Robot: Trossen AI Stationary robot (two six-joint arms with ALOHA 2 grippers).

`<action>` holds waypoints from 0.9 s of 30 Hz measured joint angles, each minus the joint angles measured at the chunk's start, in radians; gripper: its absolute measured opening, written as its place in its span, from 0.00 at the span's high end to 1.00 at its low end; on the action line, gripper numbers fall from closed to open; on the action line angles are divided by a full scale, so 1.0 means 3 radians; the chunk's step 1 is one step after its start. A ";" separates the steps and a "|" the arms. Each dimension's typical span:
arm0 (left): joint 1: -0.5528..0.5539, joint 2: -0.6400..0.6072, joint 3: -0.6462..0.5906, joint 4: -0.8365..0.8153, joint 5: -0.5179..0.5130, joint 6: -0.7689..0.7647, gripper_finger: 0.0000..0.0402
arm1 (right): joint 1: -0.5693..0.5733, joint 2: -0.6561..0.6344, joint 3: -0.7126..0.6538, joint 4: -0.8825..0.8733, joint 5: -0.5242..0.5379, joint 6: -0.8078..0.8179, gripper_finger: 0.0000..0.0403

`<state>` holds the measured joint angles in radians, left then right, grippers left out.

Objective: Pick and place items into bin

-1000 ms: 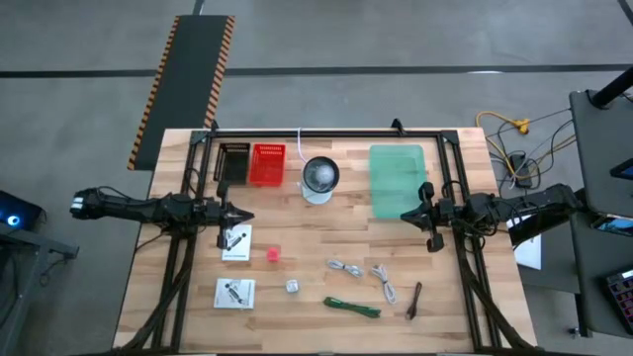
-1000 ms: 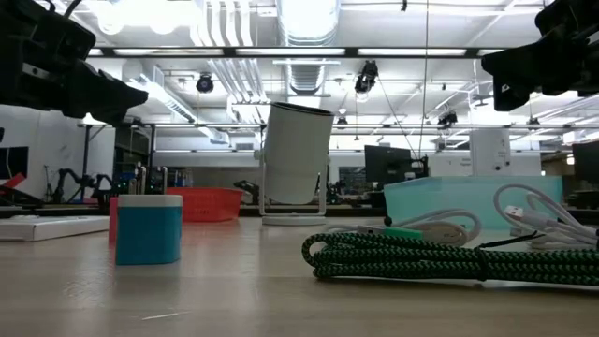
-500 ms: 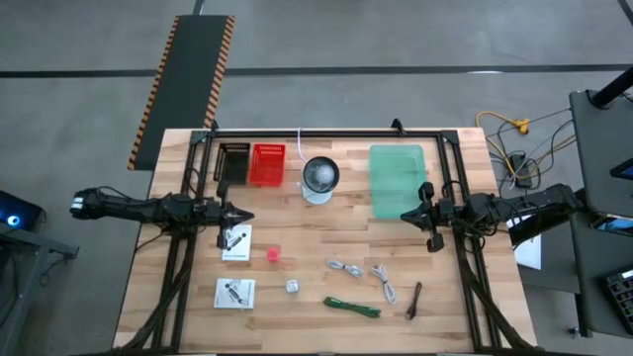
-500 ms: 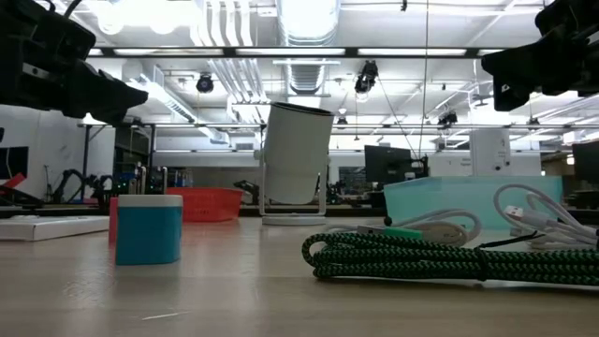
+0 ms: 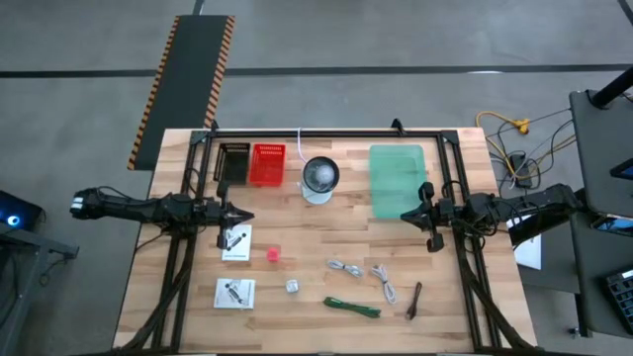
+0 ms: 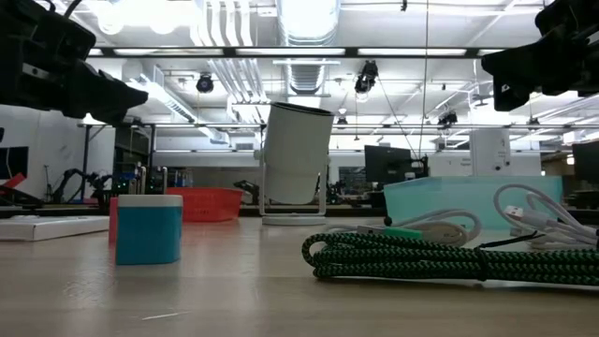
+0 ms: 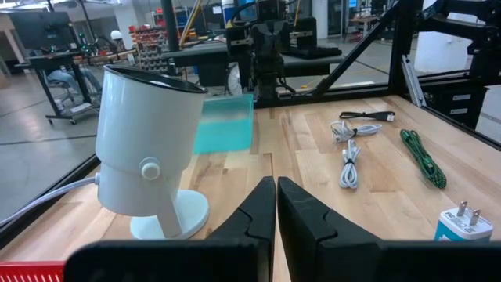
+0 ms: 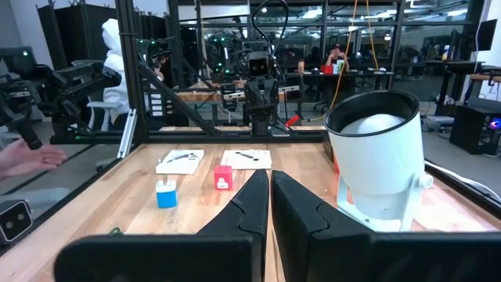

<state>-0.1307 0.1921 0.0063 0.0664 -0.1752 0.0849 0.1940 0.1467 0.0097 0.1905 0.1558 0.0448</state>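
**Items loose on table, both arms idle**

Green cable [image 5: 352, 307], white cables [image 5: 343, 266], red cube [image 5: 273, 254] and two cards [image 5: 235, 293] lie lower centre. Teal bin [image 5: 396, 178] upper right. Left gripper [image 5: 237, 217] and right gripper [image 5: 425, 213] pressed together, empty.

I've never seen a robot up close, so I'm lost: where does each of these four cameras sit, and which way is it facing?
High: above the table, facing straight down; both arms, left hand and right hand show.
Low: at tabletop height, level across the green cable; arms in top corners.
Left wrist: on the left arm, facing the right arm past its own shut fingers.
Right wrist: the mirror, facing the left arm.
All four share the white lamp.
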 joint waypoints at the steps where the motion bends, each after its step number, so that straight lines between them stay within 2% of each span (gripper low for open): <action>1: -0.0001 0.0000 0.0000 -0.0003 0.0001 0.0000 1.00 | 0.0000 0.0000 -0.0001 0.0000 0.0000 0.0000 0.98; 27: 0.0000 0.0023 0.0000 0.0116 0.0004 0.0026 1.00 | -0.0001 0.0004 0.0001 0.0246 0.0014 0.0107 0.98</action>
<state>-0.1307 0.1989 0.0063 0.1011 -0.1741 0.0928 0.1936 0.1479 0.0101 0.2644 0.1600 0.0770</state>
